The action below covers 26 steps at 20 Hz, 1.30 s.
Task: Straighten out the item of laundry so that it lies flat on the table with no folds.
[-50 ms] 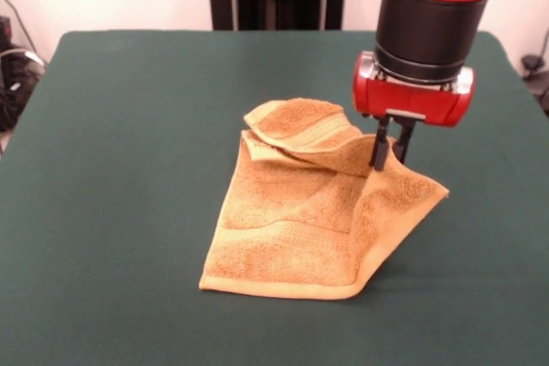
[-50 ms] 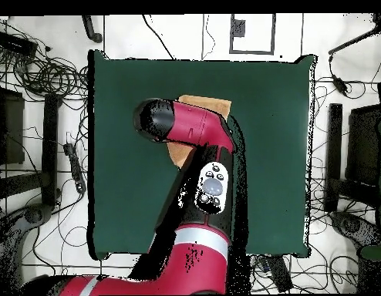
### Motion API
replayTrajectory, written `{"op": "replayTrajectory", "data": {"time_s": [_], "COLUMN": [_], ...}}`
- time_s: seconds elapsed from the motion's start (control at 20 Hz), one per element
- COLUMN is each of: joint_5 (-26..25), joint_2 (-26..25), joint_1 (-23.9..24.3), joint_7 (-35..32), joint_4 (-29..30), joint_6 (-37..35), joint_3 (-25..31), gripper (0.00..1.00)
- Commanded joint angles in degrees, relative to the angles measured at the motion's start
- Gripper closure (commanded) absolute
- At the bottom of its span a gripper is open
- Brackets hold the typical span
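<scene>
The small golden-orange terry-cloth towel [image 1: 304, 212] lies near the middle of the large rectangular table covered in dark green felt-like cloth [image 1: 129, 169] and is not flat. Its lower portion rests on the table surface, ending in a hemmed edge nearest the camera in the front view. Its upper portion is folded over on itself, showing a woven border band across the fold. The right-hand part of the towel, as seen in the front view, is raised off the table and forms a peaked corner. The black two-finger gripper [image 1: 390, 145] on the red and black arm [image 1: 425, 32] stands above this raised part, with its fingers [image 1: 378, 145] close together and pinched on the towel's upper edge. In the overhead view the arm [image 2: 195, 146] covers most of the towel [image 2: 205, 103]; only a tan strip shows beyond the arm and a smaller patch beside it.
</scene>
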State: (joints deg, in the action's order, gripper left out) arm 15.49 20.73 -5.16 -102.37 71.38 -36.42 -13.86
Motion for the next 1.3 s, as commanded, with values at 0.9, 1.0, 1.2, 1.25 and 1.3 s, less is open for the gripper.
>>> {"op": "replayTrajectory", "data": {"time_s": [0.9,1.0,1.2,1.25,1.3], "joint_5": [5.9,6.0,6.4,6.6,6.6], "joint_2": [-5.7,-6.0,-6.0,-6.1,-5.9], "joint_1": [-4.3,-4.6,-4.9,-5.0,-4.7], "joint_7": [-17.6,-17.6,-17.6,-17.7,-17.4], "joint_4": [-4.7,-5.4,-5.5,-5.6,-5.3], "joint_6": [-5.8,-6.4,-6.3,-6.4,-6.3], "joint_3": [3.2,2.8,2.8,2.8,2.8], "gripper": [1.0,1.0,1.0,1.0,1.0]}}
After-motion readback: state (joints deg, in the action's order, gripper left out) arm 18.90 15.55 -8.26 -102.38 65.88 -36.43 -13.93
